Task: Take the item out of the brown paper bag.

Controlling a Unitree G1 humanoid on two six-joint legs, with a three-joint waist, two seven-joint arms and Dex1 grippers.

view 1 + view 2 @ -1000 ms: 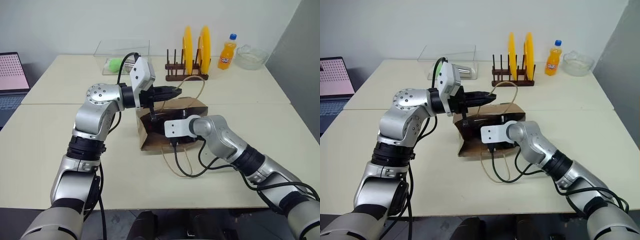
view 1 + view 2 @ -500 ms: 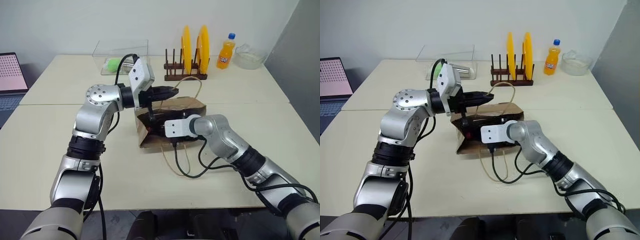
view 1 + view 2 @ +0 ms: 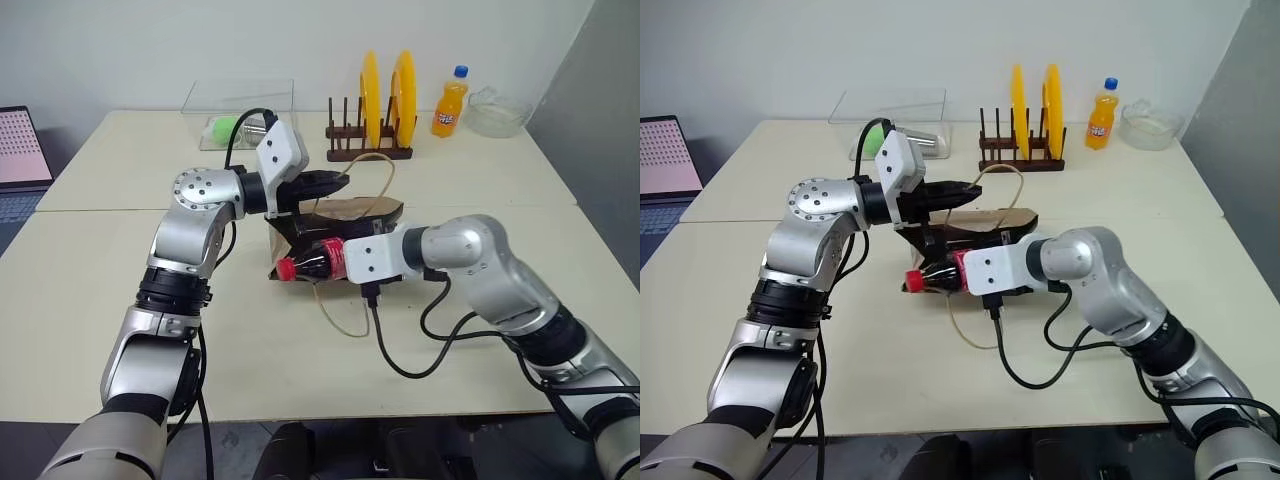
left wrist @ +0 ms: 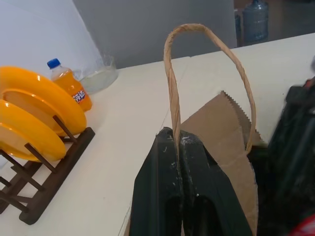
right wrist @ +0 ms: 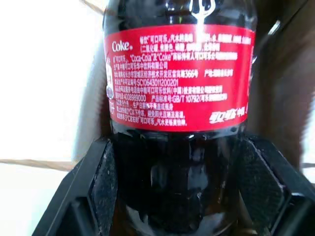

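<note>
The cola bottle (image 3: 312, 263) is small, of clear plastic filled with dark liquid, with a red cap and a red band label carrying white "Coke" lettering and fine print. It lies sideways with its cap pointing left, just outside the mouth of the brown paper bag (image 3: 352, 214), above the pale surface (image 3: 90, 290). The right claw (image 5: 172, 196) is clenched around the bottle's lower body, one black finger on each side. The bag is creased kraft paper, lying near the middle of the surface with its open end toward the robot. The left claw (image 4: 178, 147) is pinched closed on one tan cord handle (image 4: 206, 54), which loops up above the bag.
</note>
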